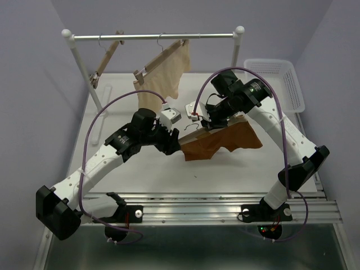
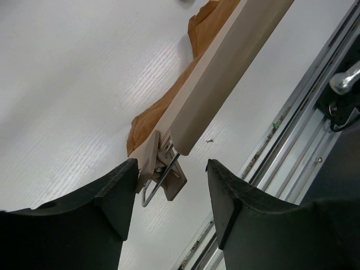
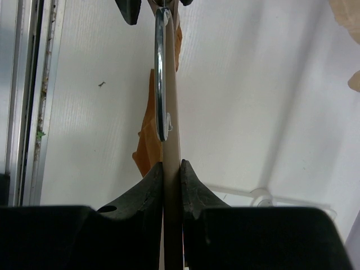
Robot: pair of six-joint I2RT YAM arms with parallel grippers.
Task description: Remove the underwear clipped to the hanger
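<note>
Right gripper (image 3: pixel 171 170) clamps hanger (image 3: pixel 172 112); underwear (image 3: pixel 147 143) hangs below it.

Bright, even, diffuse light fills the overhead view. The white table (image 1: pixel 236 169) shows only faint, soft shadows under the arms, and the strip at six o'clock is dim and greenish. In the left wrist view the table washes out toward ten o'clock. In the right wrist view the metal hook (image 3: pixel 159 67) carries glare, and the black fingers (image 3: pixel 143 205) at six o'clock lose detail.
</note>
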